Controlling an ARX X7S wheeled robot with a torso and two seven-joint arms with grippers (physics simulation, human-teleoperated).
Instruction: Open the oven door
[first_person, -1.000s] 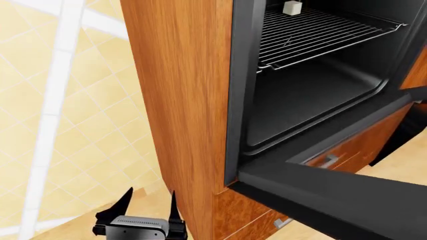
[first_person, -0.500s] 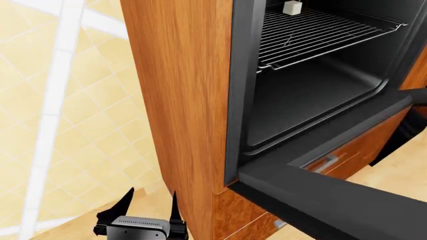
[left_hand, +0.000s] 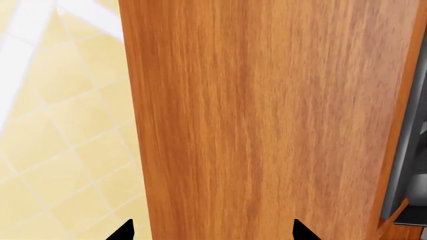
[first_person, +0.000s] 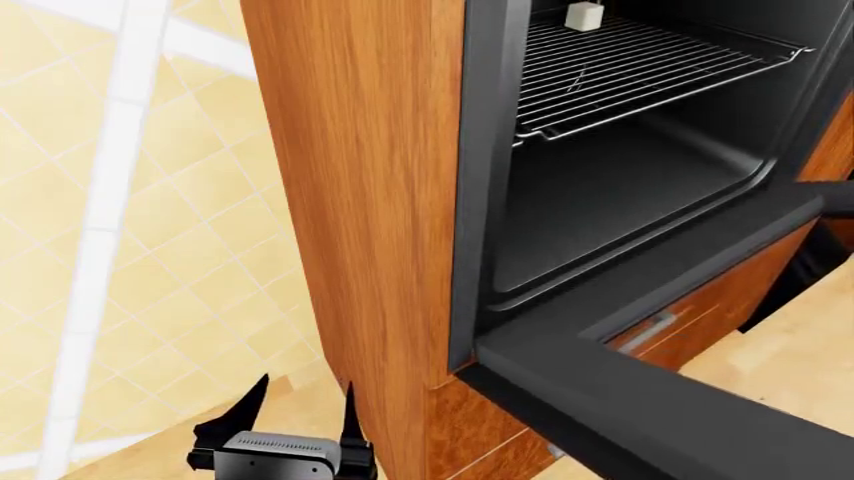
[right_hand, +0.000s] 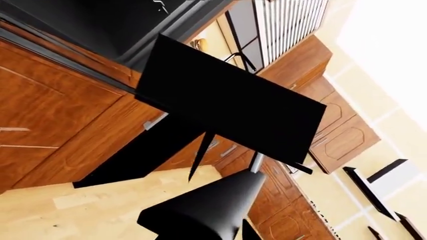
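Note:
The oven door (first_person: 627, 385) hangs open, its matte black frame reaching out from the foot of the oven cavity (first_person: 627, 190). In the right wrist view the oven door (right_hand: 227, 105) shows as a dark panel tilted away from the wooden fronts. My right gripper (right_hand: 223, 227) sits just below that panel. One thick black finger (right_hand: 200, 210) fills the near view, and I cannot make out whether anything is gripped. My left gripper (first_person: 304, 400) is open beside the wooden cabinet side (first_person: 360, 200), holding nothing. Its fingertips (left_hand: 123, 231) stand wide apart in the left wrist view.
A wire rack (first_person: 641, 70) with a small white block (first_person: 583, 15) sits inside the oven. Wooden drawers with silver handles (first_person: 647, 325) lie under the door. More wooden cabinet fronts (right_hand: 340, 140) stand beyond. A yellow tiled wall (first_person: 120, 220) spreads to the left.
The oven door has swung a little on its hinge. Its frame looks narrower in the head view and more floor shows past it. My left gripper has not moved.

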